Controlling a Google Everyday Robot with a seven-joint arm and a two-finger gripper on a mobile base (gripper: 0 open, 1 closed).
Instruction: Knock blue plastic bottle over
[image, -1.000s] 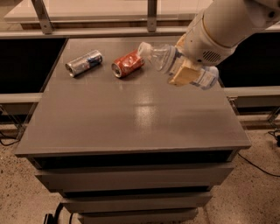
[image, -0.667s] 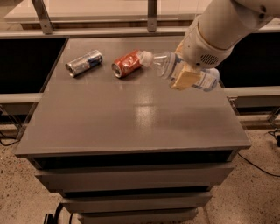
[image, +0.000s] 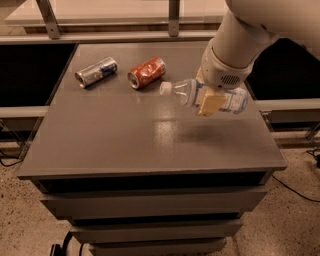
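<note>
The blue plastic bottle (image: 183, 93) is clear with a white cap and lies on its side, cap pointing left. It sits in my gripper (image: 209, 103) over the right part of the grey table (image: 125, 140). One tan finger pad (image: 210, 105) crosses the front of the bottle's middle, and the other finger is hidden behind it. The gripper is shut on the bottle. A shadow lies on the table just below it. The white arm comes in from the top right.
A silver-blue can (image: 96, 72) lies on its side at the back left. A crushed red-orange can (image: 146, 72) lies next to it, just left of the bottle's cap. Drawers sit below the table's front edge. A rail runs behind the table.
My gripper has moved toward the table's front with the bottle in it. The bottle has turned from tilted to nearly level. The two cans have not moved.
</note>
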